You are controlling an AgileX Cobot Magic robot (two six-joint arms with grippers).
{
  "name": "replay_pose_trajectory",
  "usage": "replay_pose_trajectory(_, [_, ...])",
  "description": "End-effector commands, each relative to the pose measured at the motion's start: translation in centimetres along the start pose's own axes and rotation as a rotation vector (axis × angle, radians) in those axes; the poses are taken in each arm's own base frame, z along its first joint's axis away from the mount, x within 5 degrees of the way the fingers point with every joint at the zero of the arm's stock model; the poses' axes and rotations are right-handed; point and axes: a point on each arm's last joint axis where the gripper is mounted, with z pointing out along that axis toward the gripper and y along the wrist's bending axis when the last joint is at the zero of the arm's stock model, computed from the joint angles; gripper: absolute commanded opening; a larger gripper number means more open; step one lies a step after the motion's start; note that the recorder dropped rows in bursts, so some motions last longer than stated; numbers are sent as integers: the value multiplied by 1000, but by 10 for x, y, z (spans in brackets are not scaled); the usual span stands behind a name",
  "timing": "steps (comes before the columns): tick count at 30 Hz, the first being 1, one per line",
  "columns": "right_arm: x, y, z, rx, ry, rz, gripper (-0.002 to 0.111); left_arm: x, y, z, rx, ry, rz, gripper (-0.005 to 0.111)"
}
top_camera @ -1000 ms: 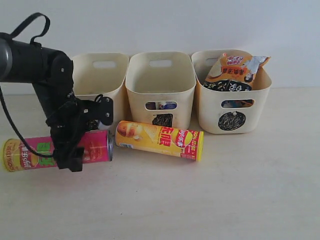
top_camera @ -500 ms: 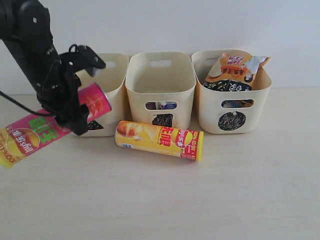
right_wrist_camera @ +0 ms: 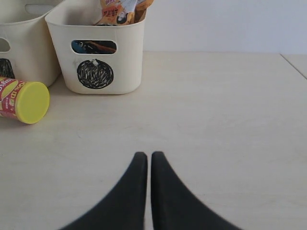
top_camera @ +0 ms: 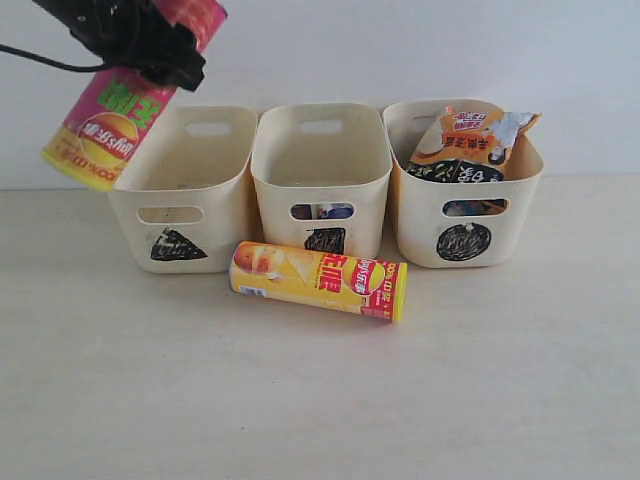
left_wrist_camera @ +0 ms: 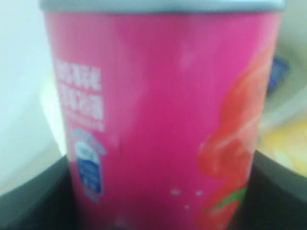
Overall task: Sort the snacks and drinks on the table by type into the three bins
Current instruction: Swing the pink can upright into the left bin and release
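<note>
Cream plastic tubs stand three in a row at the back of the pale beige wood-grain counter (top_camera: 500,400): the tub with a black scribbled triangle (top_camera: 185,190) on the left, the tub with a black scribbled square (top_camera: 320,165) in the middle, and the tub with a black scribbled circle (top_camera: 480,225) on the right. High at the exterior view's upper left, the left pincer (top_camera: 150,50) is clenched around the upper part of the long magenta chip tube (top_camera: 105,125). The tube hangs tilted, well clear of the counter, its lower yellow-printed end near the triangle tub's outer left rim. From the left wrist, black fingers (left_wrist_camera: 33,201) flank the tube on both sides. The long yellow-and-red chip tube (top_camera: 318,280) lies on its side just in front of the square tub, yellow cap toward the right. An orange-and-black crinkly bag (top_camera: 470,130) sticks up out of the circle tub, with a black-and-white crinkly bag (top_camera: 455,172) beneath it. Something blue and white shows through the square tub's slot, too hidden to name. The right pincer (right_wrist_camera: 148,157) is clenched on nothing, fingers pressed together, over the counter and well apart from the circle tub.
</note>
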Motion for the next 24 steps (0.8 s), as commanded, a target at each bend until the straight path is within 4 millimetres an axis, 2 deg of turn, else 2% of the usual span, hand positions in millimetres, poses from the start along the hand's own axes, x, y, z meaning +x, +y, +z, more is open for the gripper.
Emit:
replay_pose_trajectory(1, [-1, 0, -1, 2, -16, 2, 0, -14, 19, 13, -61, -122, -60, 4])
replay_pose_trajectory(8, [-1, 0, -1, 2, -16, 2, 0, -22, 38, 51, -108, -229, -160, 4])
replay_pose_trajectory(15, [-1, 0, -1, 2, -16, 2, 0, -9, 46, 106, -112, -220, -253, 4])
replay_pose_trajectory(20, [-1, 0, -1, 2, -16, 2, 0, 1, 44, 132, -108, -217, -293, 4])
replay_pose_trajectory(22, [-1, 0, -1, 2, -16, 2, 0, 5, 43, 139, -103, -208, -306, 8])
replay_pose_trajectory(24, [-1, 0, -1, 2, -16, 2, 0, 9, 41, 146, -97, -195, -331, 21])
